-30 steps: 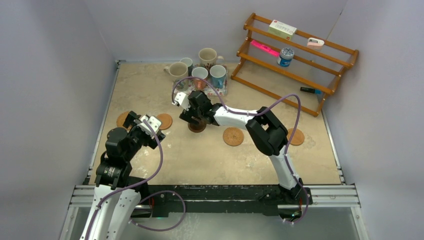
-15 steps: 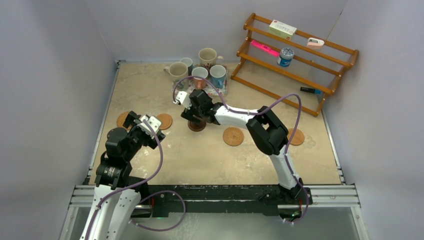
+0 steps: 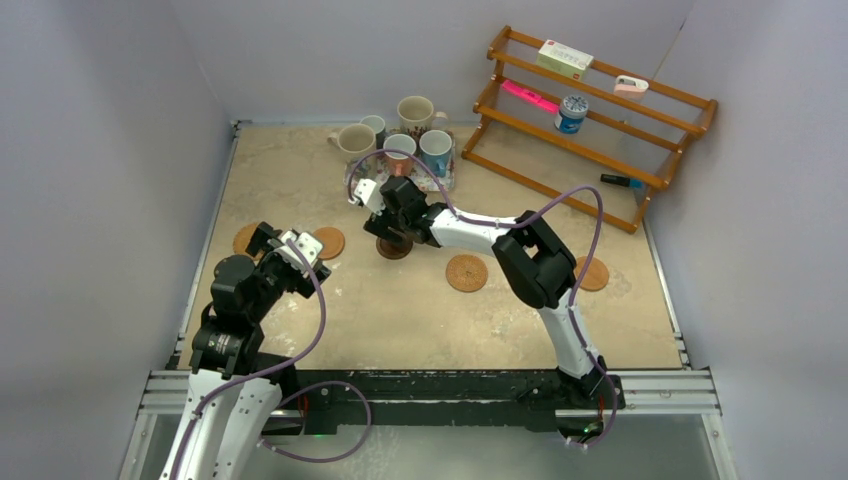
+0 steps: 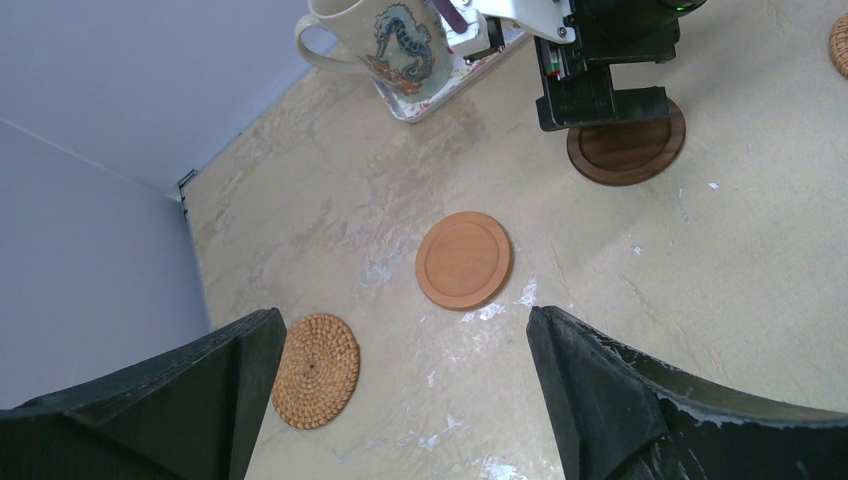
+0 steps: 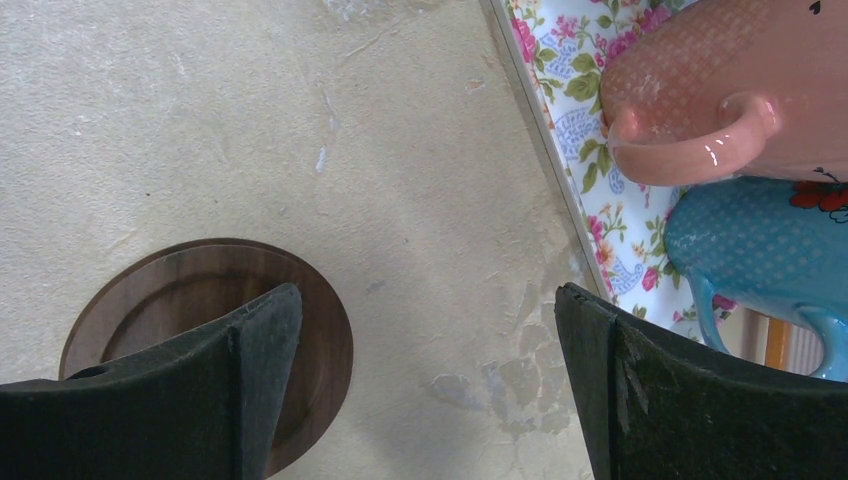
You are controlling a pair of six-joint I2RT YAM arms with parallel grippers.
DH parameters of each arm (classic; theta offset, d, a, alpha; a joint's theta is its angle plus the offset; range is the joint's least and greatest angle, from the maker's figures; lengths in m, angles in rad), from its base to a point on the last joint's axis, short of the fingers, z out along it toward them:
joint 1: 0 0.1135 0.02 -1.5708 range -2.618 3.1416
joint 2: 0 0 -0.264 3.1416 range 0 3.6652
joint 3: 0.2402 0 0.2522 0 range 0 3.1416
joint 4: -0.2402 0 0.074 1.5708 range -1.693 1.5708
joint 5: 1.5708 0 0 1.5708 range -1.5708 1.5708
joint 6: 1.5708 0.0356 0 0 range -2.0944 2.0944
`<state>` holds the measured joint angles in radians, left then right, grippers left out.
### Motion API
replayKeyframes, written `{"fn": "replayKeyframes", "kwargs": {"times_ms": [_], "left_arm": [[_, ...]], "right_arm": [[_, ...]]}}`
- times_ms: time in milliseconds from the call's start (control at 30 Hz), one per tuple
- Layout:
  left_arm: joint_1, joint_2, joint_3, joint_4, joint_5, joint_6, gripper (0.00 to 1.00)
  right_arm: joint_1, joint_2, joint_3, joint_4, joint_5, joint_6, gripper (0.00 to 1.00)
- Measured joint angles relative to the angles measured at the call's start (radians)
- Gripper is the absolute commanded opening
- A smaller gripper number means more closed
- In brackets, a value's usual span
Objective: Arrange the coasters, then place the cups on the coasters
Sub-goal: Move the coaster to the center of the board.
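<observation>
The left gripper point(image 4: 400, 335) is held wide open, empty — a smooth tan coaster point(image 4: 464, 259) is seen ahead between its fingers, a woven coaster point(image 4: 316, 370) to one side. Farther on, the right gripper point(image 5: 428, 300) is spread wide too, nothing held, the dark brown coaster point(image 5: 180, 290) partly under one finger. Beyond, the cups point(image 3: 399, 148) are bunched at the floral tray point(image 5: 570, 90).

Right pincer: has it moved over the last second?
Yes, slightly. The right pincer, open, has drifted farther from the arm bases, toward the floral tray.

Floral tray point(image 5: 562, 62), wooden rack point(image 3: 560, 137)
</observation>
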<state>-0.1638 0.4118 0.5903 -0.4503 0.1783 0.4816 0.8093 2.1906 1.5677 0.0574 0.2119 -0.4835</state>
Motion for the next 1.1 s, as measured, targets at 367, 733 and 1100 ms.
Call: {"fn": "replayKeyframes", "kwargs": {"times_ms": [367, 733, 1100], "left_arm": [[0.000, 0.000, 0.000, 0.000, 0.000, 0.000, 1.00], [0.000, -0.006, 0.000, 0.000, 0.000, 0.000, 1.00], [0.000, 0.044, 0.009, 0.013, 0.001, 0.003, 1.00]], "right_arm": [[-0.003, 0.000, 0.009, -0.020, 0.007, -0.010, 0.99], [-0.005, 0.000, 0.016, -0.035, 0.027, -0.029, 0.99], [-0.024, -0.068, 0.029, -0.232, -0.087, -0.024, 0.99]]}}
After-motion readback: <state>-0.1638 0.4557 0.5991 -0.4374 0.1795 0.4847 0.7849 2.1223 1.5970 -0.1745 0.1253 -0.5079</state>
